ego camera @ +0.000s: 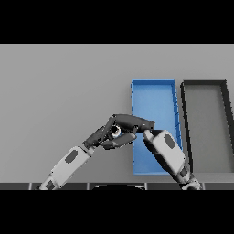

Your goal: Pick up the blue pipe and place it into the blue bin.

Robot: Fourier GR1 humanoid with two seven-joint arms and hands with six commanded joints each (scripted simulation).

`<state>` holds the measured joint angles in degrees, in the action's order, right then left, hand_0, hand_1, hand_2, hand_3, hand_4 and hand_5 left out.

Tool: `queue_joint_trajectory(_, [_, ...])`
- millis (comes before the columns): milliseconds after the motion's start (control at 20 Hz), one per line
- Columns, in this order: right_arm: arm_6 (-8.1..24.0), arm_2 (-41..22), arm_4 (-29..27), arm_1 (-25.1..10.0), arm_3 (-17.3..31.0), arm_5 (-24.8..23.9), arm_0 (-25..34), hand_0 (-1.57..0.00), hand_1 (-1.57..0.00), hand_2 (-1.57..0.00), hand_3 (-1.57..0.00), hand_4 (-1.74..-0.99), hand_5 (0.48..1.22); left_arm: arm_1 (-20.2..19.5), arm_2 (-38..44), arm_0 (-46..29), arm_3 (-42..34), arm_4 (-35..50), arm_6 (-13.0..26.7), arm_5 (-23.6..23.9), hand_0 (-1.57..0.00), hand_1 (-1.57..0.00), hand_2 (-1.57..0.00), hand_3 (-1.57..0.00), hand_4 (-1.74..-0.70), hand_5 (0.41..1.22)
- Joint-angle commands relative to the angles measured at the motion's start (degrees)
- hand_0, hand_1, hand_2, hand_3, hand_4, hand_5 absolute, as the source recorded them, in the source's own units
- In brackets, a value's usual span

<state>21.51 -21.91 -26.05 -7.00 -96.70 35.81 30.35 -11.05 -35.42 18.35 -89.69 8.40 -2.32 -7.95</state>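
Beside the blue bin's [153,98] left wall, the left robot hand grips the blue pipe [116,132], fingers curled; the right robot hand touches it with its fingertips.

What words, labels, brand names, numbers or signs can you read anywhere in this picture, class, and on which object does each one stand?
None: no readable text shows anywhere.
The blue bin and the dark bin beside it are plain.
The grey table bears no marks.
The left hand and right hand carry no lettering; the small blue-and-white object between them is too small to show any.
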Motion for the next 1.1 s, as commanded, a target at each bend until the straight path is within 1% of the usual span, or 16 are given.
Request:
queue_joint_trajectory(0, [-0.58,-0.01,0.81,0.20,-0.38,-0.12,-0.22,-1.39,-1.39,-1.40,-1.32,-1.452,0.968,0.65,0.46,0.26,0.89,0.78,-1.36,-0.27,-1.36,-1.34,-1.25,-1.31,-1.69,1.221])
queue_joint_trajectory(50, [-3.00,-0.04,3.62,-0.51,-1.00,0.47,-0.35,-1.43,-1.42,-1.43,-1.37,-1.441,1.019,0.87,0.80,0.53,1.35,1.13,-2.13,-0.60,-1.40,-1.39,-1.31,-1.36,-1.70,1.221])
queue_joint_trajectory(100, [-4.57,-0.26,5.68,-0.62,-0.91,1.06,-0.21,-1.46,-1.45,-1.46,-1.41,-1.447,1.059,0.84,0.27,0.37,0.98,0.90,-1.16,-0.05,-1.44,-1.43,-1.35,-1.41,-1.71,1.221])
queue_joint_trajectory(250, [-3.85,-0.09,6.00,-0.64,-1.13,1.32,-0.11,-1.51,-1.51,-1.51,-1.49,-1.470,1.138,-0.13,0.16,-0.20,0.69,1.78,-1.54,0.22,-1.50,-1.50,-1.40,-1.49,-1.72,1.221])
queue_joint_trajectory(300, [-3.68,-0.03,5.98,0.06,-1.00,0.92,-0.20,-1.52,-1.52,-1.53,-1.51,-1.475,1.155,-0.19,0.24,0.17,0.92,2.47,-1.65,0.01,-1.52,-1.51,-1.39,-1.50,-1.73,1.221])
queue_joint_trajectory(350, [-3.63,0.41,5.06,0.49,-1.53,0.11,-0.29,-1.53,-1.53,-1.53,-1.52,-1.480,1.168,-0.64,-0.23,0.40,-0.02,1.67,-1.95,0.84,-1.43,-1.35,-1.22,-1.33,-1.65,1.221])
queue_joint_trajectory(400, [-3.71,0.07,4.81,1.17,-1.40,-0.32,-1.01,-1.54,-1.54,-1.54,-1.53,-1.483,1.179,-1.93,-0.88,0.86,0.21,-0.05,-2.56,0.77,-1.16,-1.08,-0.98,-1.07,-1.54,1.221])
queue_joint_trajectory(450, [-2.54,0.16,5.07,1.58,-1.52,-0.26,-1.34,-1.55,-1.55,-1.55,-1.54,-1.487,1.187,-3.01,-1.65,1.49,0.47,-1.97,-2.49,0.09,-0.93,-0.87,-0.78,-0.85,-1.41,1.221])
queue_joint_trajectory(500, [-1.44,0.74,4.98,1.77,-1.27,0.55,-1.00,-1.55,-1.55,-1.55,-1.54,-1.488,1.194,-4.11,-2.15,1.90,0.68,-3.22,-3.58,-1.14,-0.74,-0.69,-0.62,-0.68,-1.31,1.221])
queue_joint_trajectory(550, [0.42,1.22,5.20,2.05,-1.81,1.10,-1.33,-1.56,-1.56,-1.56,-1.55,-1.490,1.199,-3.98,-2.98,2.40,1.08,-4.57,-3.55,-1.54,-0.59,-0.55,-0.50,-0.55,-1.22,1.221])
queue_joint_trajectory(600, [0.47,1.72,5.70,2.61,-2.19,1.96,-1.53,-1.56,-1.56,-1.56,-1.55,-1.491,1.204,-4.46,-2.71,3.05,1.60,-5.35,-4.14,-2.03,-0.47,-0.44,-0.40,-0.44,-1.14,1.187])
queue_joint_trajectory(700, [0.57,2.48,5.17,3.88,-2.84,3.13,-1.82,-1.56,-1.56,-1.56,-1.56,-1.493,1.210,-4.96,-2.78,2.91,1.86,-5.92,-4.09,-1.98,-0.30,-0.28,-0.26,-0.28,-1.04,1.020])
queue_joint_trajectory(800, [-1.64,3.37,6.01,5.02,-2.63,3.33,-1.75,-1.57,-1.57,-1.57,-1.56,-1.495,1.214,-5.77,-2.42,3.07,2.13,-6.28,-1.60,-1.40,-0.19,-0.18,-0.16,-0.18,-0.97,0.849])
queue_joint_trajectory(850, [-0.75,3.64,6.38,5.17,-2.38,3.88,-1.38,-1.57,-1.57,-1.57,-1.57,-1.496,1.215,-5.36,-2.82,3.12,2.38,-6.58,-0.69,-1.08,-0.15,-0.14,-0.13,-0.14,-0.94,0.785])
queue_joint_trajectory(1000, [-1.95,4.02,8.23,6.06,-3.03,4.55,-1.65,-1.57,-1.57,-1.57,-1.57,-1.495,1.218,-5.84,-2.37,3.47,2.63,-6.34,-0.17,-1.05,-0.08,-0.07,-0.07,-0.07,-0.89,0.664])
queue_joint_trajectory(1050, [-1.20,4.30,7.59,6.26,-2.96,4.85,-1.72,-1.57,-1.57,-1.57,-1.57,-1.493,1.219,-5.56,-2.57,2.96,2.77,-6.23,-0.25,-0.82,-0.06,-0.06,-0.05,-0.06,-0.89,0.638])
